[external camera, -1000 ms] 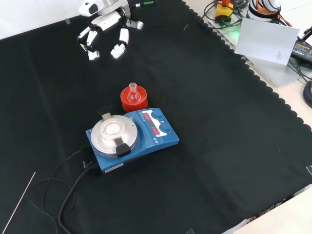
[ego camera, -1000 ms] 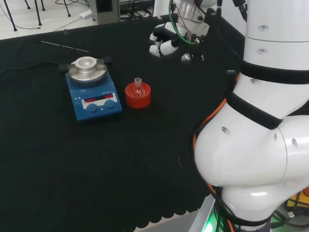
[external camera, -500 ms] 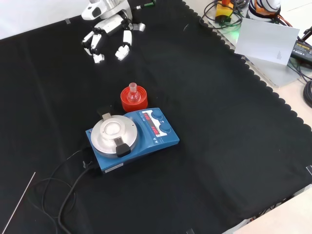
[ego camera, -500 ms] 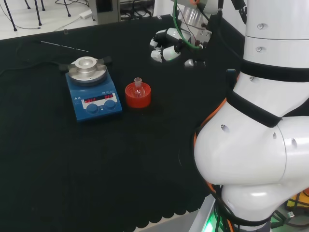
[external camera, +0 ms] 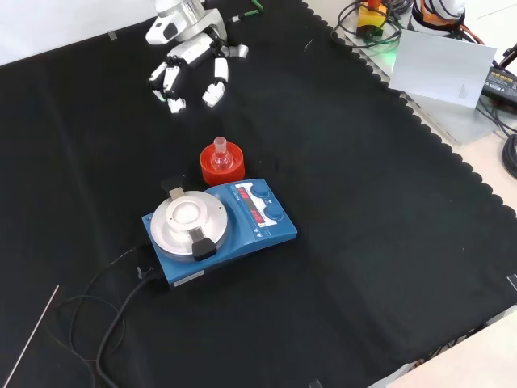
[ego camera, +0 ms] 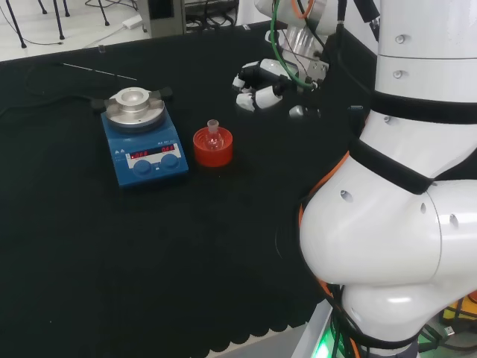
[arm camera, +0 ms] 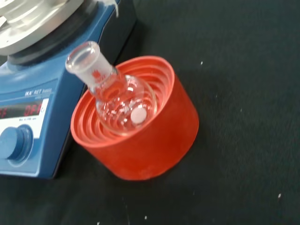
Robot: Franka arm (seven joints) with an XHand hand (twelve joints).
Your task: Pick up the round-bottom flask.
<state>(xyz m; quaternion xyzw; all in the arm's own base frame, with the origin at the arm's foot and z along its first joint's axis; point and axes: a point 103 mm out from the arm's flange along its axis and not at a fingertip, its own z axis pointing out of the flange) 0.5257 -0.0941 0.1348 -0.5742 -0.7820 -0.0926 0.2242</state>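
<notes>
A small clear round-bottom flask (arm camera: 119,101) sits neck up in a red ribbed ring stand (arm camera: 154,140); the flask (ego camera: 214,136) and its stand (ego camera: 213,149) lie mid-cloth in the head view. In the front view the flask (external camera: 220,155) rests in the stand (external camera: 223,166) just above the blue stirrer. The hand (ego camera: 262,80) hangs above the cloth, right of and beyond the flask in the head view, apart from it. Its fingers (external camera: 194,69) point down, relaxed and spread, holding nothing.
A blue magnetic stirrer (ego camera: 143,146) with a round metal top plate (external camera: 189,219) stands beside the stand, its black cable (external camera: 105,311) trailing across the cloth. A thin rod (ego camera: 98,71) lies at the cloth's far left in the head view. The arm's white links (ego camera: 406,186) stand at right.
The hand has come nearer the flask, downward in the front view and toward the camera in the head view. Flask, stand and stirrer have not moved.
</notes>
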